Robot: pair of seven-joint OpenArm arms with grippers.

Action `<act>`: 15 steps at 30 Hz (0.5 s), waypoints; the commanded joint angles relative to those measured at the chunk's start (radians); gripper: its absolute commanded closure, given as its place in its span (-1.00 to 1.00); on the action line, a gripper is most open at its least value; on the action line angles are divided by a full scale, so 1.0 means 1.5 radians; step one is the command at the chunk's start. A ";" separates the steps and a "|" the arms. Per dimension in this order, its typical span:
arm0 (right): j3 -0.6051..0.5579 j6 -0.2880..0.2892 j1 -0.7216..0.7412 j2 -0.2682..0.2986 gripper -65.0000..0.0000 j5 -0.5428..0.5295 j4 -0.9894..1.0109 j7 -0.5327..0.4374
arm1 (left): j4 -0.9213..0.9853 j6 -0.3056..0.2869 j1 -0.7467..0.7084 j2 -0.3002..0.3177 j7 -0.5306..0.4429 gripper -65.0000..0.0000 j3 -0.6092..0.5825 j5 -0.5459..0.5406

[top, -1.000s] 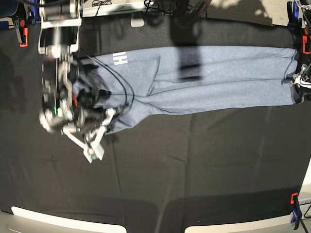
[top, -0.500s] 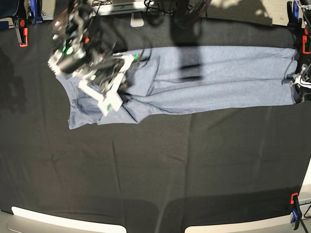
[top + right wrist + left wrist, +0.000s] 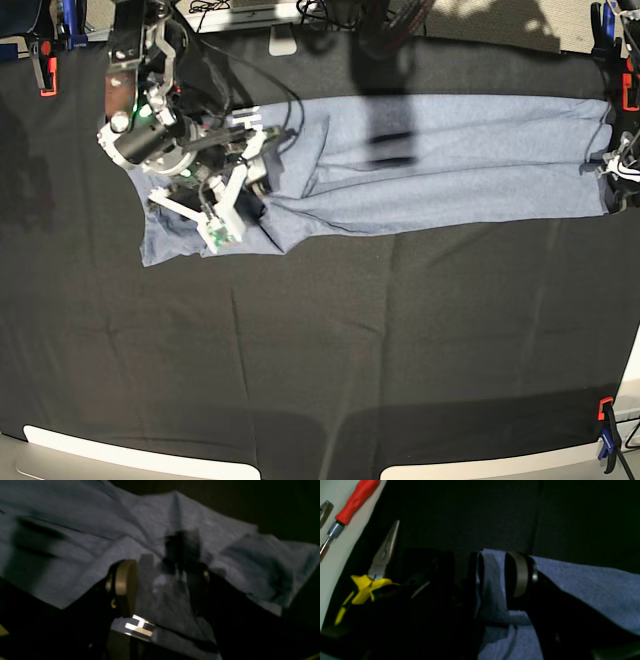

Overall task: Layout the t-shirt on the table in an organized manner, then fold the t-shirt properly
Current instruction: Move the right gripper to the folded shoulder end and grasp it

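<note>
The light blue-grey t-shirt (image 3: pixel 450 155) lies stretched in a long band across the far half of the black table (image 3: pixel 330 350). My right gripper (image 3: pixel 245 195) hovers over its crumpled left end. In the right wrist view that gripper (image 3: pixel 162 585) is open, with creased shirt cloth (image 3: pixel 75 512) below and nothing between its fingers. My left gripper (image 3: pixel 612 170) sits at the shirt's right end by the table edge. In the left wrist view it (image 3: pixel 492 580) stands open with an upright fold of the shirt (image 3: pixel 491 585) between its fingers.
Yellow-handled pliers (image 3: pixel 362 590) and a red screwdriver (image 3: pixel 355 500) lie by the table's edge beside my left gripper. Orange clamps (image 3: pixel 45 72) (image 3: pixel 605 410) grip the table's edges. Cables and gear crowd the back edge (image 3: pixel 290 15). White panels (image 3: pixel 130 460) line the front.
My right arm swung from the shirt's near-left corner up over its left end, and its gripper went from shut to open. The shirt's left end now lies spread out. The left arm stayed put.
</note>
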State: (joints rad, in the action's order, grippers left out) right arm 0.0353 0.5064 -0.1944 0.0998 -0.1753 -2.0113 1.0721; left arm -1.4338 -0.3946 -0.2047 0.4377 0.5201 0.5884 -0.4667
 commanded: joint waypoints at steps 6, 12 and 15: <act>0.097 -0.031 0.021 0.009 0.04 -0.037 -0.011 -0.009 | -0.014 -0.002 0.005 0.015 -0.016 0.08 0.004 -0.008; 0.124 -0.031 0.044 0.013 0.04 -0.066 0.061 -0.008 | -0.014 -0.002 0.005 0.015 -0.015 0.08 0.004 -0.008; 0.104 -0.031 0.072 0.013 0.04 -0.065 0.102 -0.004 | -0.014 -0.002 0.005 0.015 -0.013 0.08 0.004 -0.008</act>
State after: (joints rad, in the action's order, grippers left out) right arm 0.1902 0.4557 -0.1005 0.1139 -0.2630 -1.8404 1.0859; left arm -1.4338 -0.3946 -0.2047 0.4381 0.5236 0.5884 -0.4667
